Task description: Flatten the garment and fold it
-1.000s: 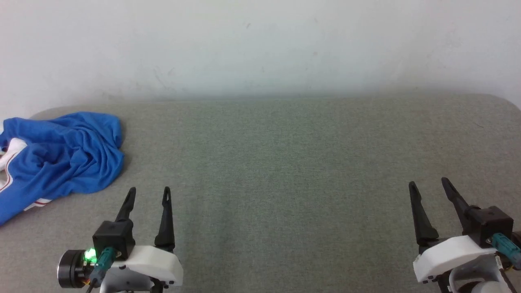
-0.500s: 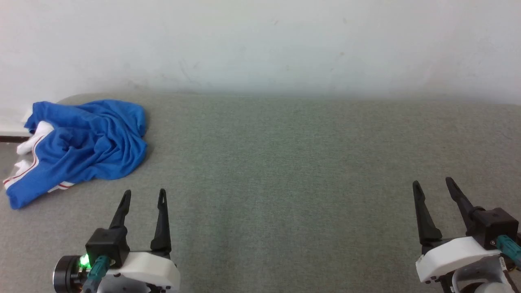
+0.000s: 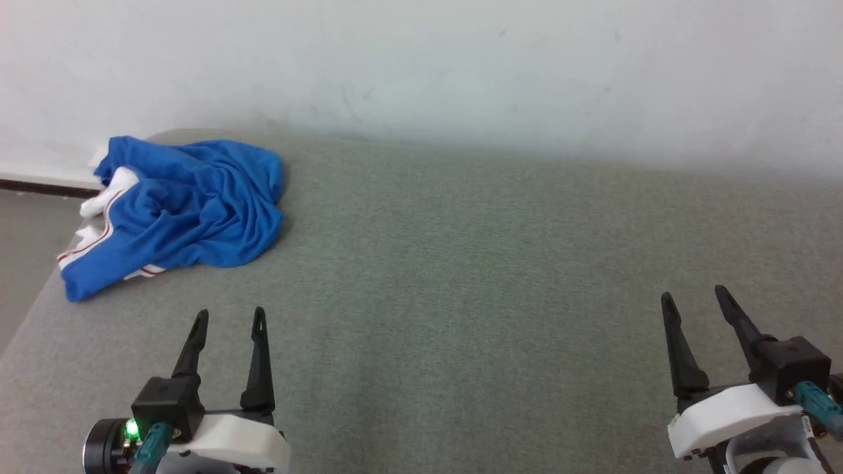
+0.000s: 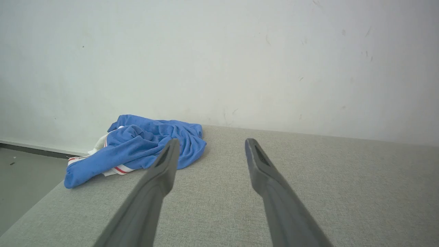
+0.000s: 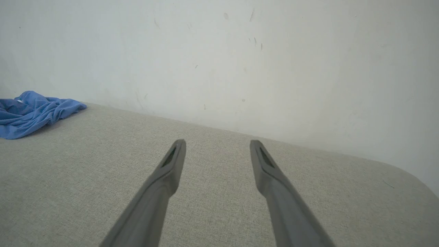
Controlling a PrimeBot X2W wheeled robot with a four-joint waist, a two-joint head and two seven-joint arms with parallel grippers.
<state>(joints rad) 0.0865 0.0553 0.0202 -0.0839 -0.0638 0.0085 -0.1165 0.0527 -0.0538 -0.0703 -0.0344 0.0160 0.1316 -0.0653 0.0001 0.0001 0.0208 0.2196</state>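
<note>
- Head view, taking the grey fabric surface (image 3: 461,263) as the landmark: the garment (image 3: 191,204) lies crumpled in a heap on the surface's far left corner, close under the white wall (image 3: 421,66).
- It is mostly blue, with white cloth and a red-striped trim showing along its left side. One blue end reaches the surface's left edge, beyond which the floor (image 3: 20,263) shows.
- The left gripper (image 3: 230,311) is held over the near left part of the surface. Its two dark fingers point toward the far edge and lean slightly toward the surface's middle.
- Its jaws are released and spread, with nothing between them. A green light glows on the wrist housing.
- A strip of bare surface separates this gripper from the garment, which lies farther back and a little to the left.
- The right gripper (image 3: 693,293) is held over the near right part of the surface. Its fingers also point toward the far edge and lean slightly inward.
- It is likewise released and empty, and well apart from the garment.
- Left wrist view: the left gripper (image 4: 212,140) sits low over the surface, aimed at the far edge and the wall. The garment (image 4: 144,147) is ahead, behind the tip of the view's left-hand finger.
- Right wrist view: the right gripper (image 5: 217,141) is splayed over bare surface, with the garment (image 5: 31,113) far off at the surface's left end.
</note>
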